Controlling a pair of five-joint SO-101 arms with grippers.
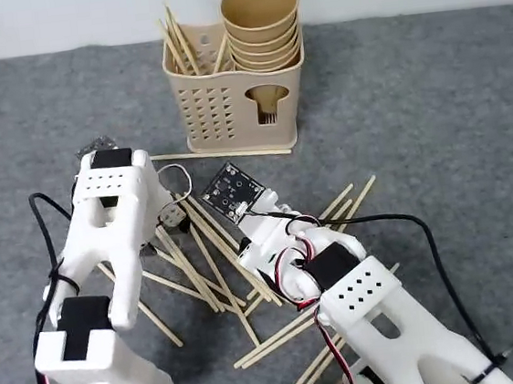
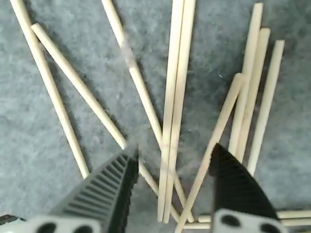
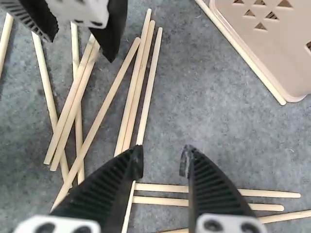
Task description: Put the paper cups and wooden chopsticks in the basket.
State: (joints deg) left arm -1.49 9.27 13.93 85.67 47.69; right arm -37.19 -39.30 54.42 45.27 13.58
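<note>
High view: basket at 12 o'clock, stacked cups inside; chopsticks scattered at bench centre. Left gripper wide open above them; right gripper narrowly open, empty.

Overhead camera looks down; wrist cameras closely share chopsticks.
</note>
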